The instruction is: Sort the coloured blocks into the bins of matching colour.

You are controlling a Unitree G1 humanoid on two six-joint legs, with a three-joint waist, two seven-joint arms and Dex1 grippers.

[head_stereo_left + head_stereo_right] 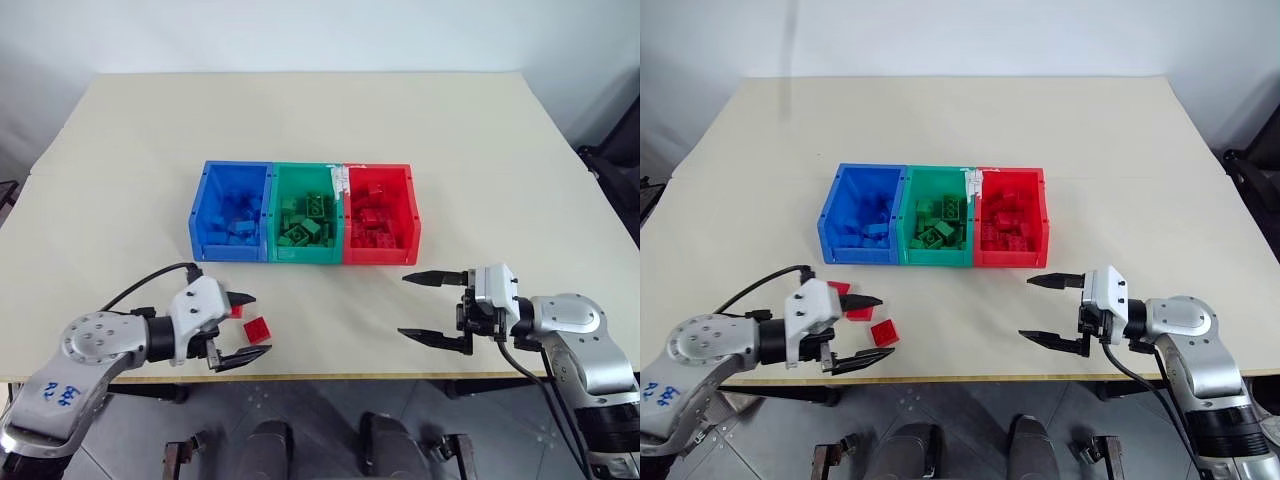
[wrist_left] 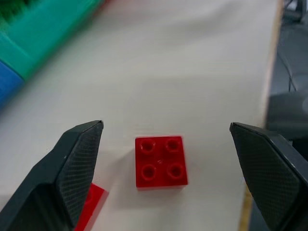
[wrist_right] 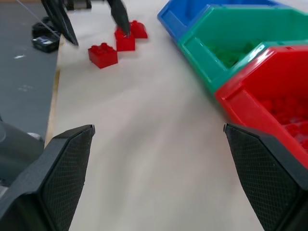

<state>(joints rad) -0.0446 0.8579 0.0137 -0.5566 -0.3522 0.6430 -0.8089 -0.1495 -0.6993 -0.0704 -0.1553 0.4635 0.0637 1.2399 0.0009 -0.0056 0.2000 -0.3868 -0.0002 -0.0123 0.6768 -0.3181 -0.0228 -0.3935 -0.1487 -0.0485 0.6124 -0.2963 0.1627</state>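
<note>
Left eye view has the three joined bins in a row near the middle of the pale table [image 1: 500,150]: the blue bin [image 1: 207,205] toward the robot's left, the green bin [image 1: 280,250] in the centre and the red bin [image 1: 410,215] toward the right, each already holding bricks of its own colour. A small white patch sits on the rim where the green and red bins meet; whether it carries any writing cannot be made out. Near the table's front edge on the robot's left, the left gripper [image 1: 244,328] hangs just above the surface with its two black fingers spread wide and nothing between the pads. A square red brick [image 1: 258,329] with four studs lies on the table right between those fingers, touching neither, as the left wrist view confirms [image 2: 160,161]. Two more red bricks lie close behind it, partly hidden by the gripper; the right wrist view shows them as a pair [image 3: 131,34] beside the first one. Blue handwritten marks on the left forearm [image 1: 62,392] cannot be read for certain. On the robot's right, the right gripper [image 1: 421,306] is held above the table in front of the red bin, pointing across toward the left arm, its fingers likewise wide apart and empty.
</note>
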